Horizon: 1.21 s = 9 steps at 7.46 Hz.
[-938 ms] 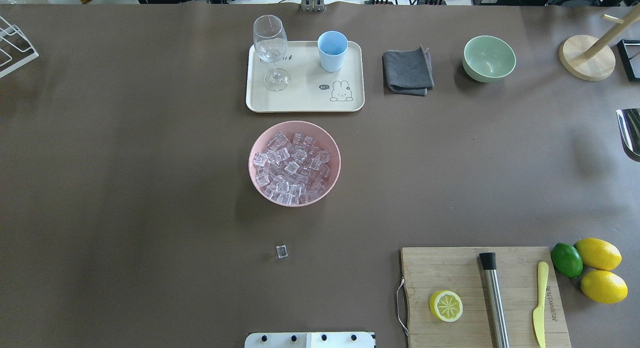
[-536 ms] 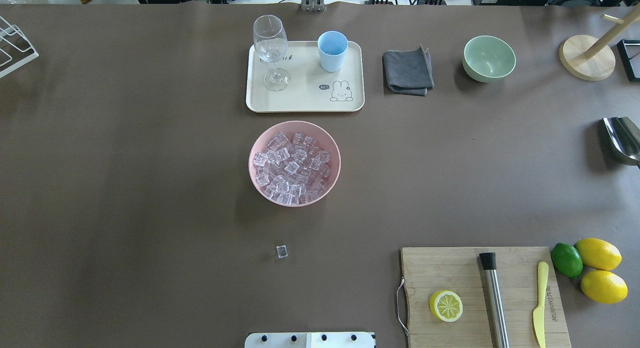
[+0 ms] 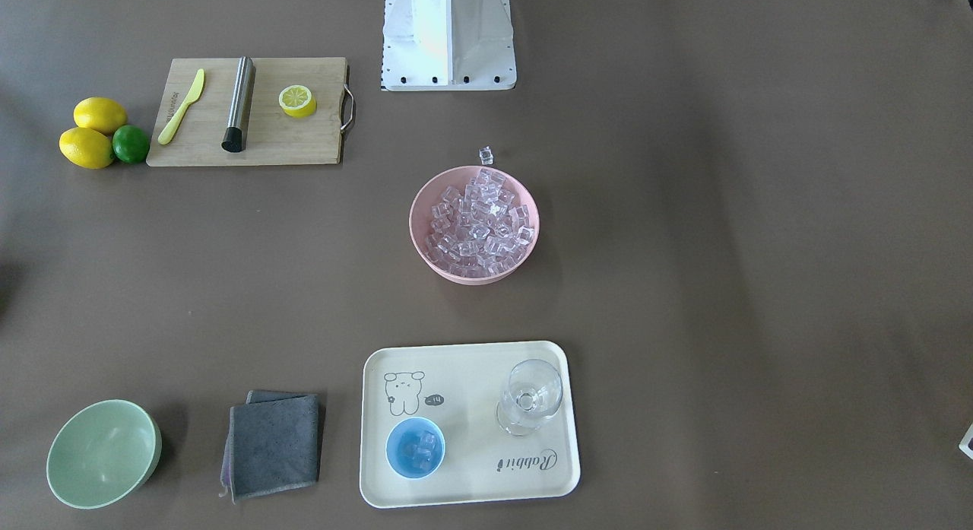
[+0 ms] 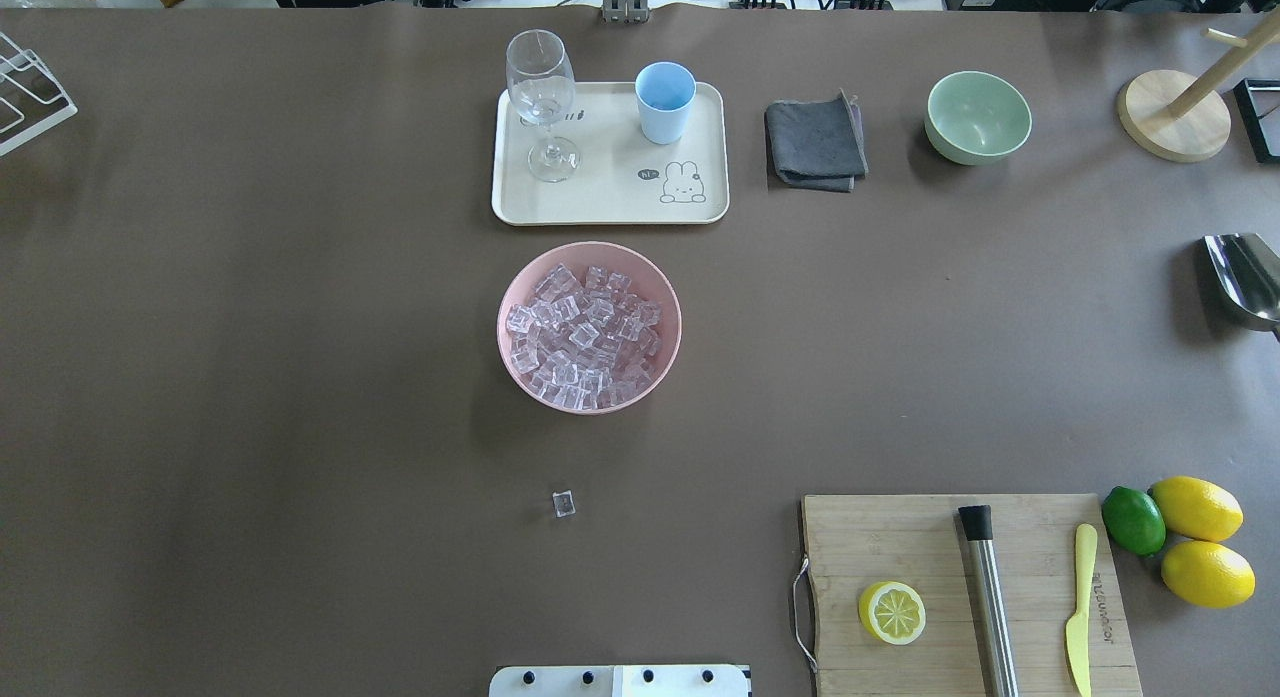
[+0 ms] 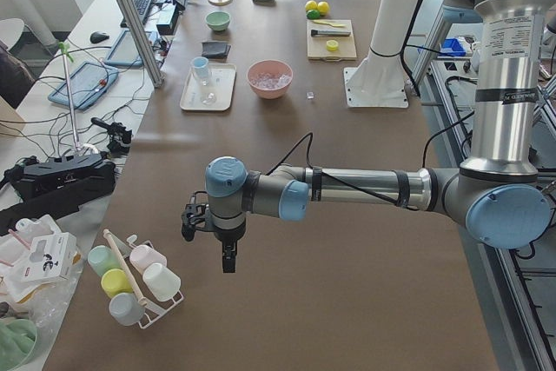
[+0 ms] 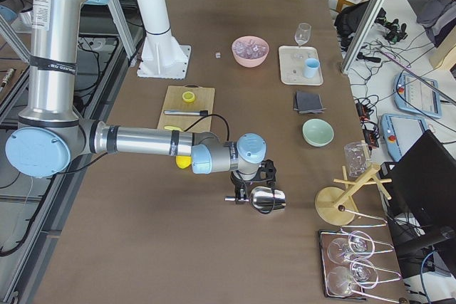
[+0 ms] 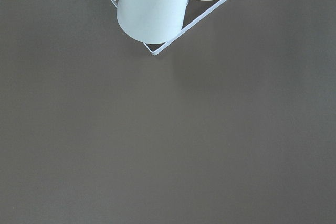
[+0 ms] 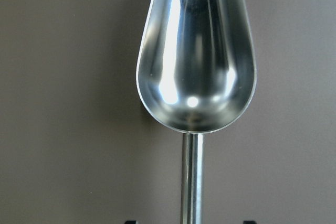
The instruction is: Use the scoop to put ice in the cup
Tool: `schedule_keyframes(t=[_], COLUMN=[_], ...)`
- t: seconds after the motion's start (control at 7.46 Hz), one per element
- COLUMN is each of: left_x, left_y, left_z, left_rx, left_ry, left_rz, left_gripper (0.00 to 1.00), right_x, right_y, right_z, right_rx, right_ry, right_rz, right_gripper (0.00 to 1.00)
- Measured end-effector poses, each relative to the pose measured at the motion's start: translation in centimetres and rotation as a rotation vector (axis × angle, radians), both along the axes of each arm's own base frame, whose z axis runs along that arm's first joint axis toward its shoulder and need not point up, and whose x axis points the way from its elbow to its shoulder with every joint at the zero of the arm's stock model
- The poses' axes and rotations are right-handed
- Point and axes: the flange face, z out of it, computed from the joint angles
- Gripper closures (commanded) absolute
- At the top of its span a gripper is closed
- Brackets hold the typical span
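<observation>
Right wrist-mounted: showing scoop [image 8: 195, 56] empty, lying on desk [image 8: 63, 129], handle running toward right tool [image 6: 244, 194]; clamped or apart, cannot tell. Cup [image 3: 390, 448] on tray [image 3: 471, 484] already holding ice [image 3: 419, 448]. Risking rounded trough rolling upon release, sliding toward desk's end.

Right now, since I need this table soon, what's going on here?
The right gripper sits at the handle of the empty scoop, at the right end of the table; whether it grips is unclear. The cup on the tray holds a few cubes of ice, the pink bowl is full of it, and one loose cube lies on the table. The left gripper hangs over bare table beside a cup rack.
</observation>
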Motion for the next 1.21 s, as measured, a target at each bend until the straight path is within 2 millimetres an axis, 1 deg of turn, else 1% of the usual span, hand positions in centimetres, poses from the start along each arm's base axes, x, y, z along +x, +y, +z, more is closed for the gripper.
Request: schedule_keyframes(t=[0.13, 0.4, 0.54, 0.8, 0.94, 1.21], left_x=[0.0, 0.0, 0.1, 0.2, 0.2, 0.4], left_y=[0.0, 0.0, 0.0, -0.1, -0.1, -0.1], left_z=[0.0, -0.1, -0.1, -0.3, -0.3, -0.3], left_rx=[0.0, 0.002, 0.003, 0.005, 0.006, 0.007], left_ry=[0.0, 0.0, 0.0, 0.0, 0.0, 0.0], left_rz=[0.0, 0.0, 0.001, 0.004, 0.004, 0.007], left_gripper=[0.01, 0.01, 0.01, 0.01, 0.01, 0.01], right_x=[2.3, 6.0, 7.5, 9.9, 10.7, 11.4], right_y=[-0.1, 0.1, 0.4, 1.1, 1.2, 1.2], right_z=[-0.8, -2.6, -3.0, -4.4, -4.9, -5.1], right_rx=[0.013, 0.049, 0.05, 0.053, 0.063, 0.071], right_ry=[-0.006, -0.028, -0.03, -0.02, -0.015, 0.006], right_rz=[0.051, 0.118, 0.132, 0.092, 0.06, 0.035], right_gripper=[0.01, 0.01, 0.01, 0.01, 0.01, 0.01])
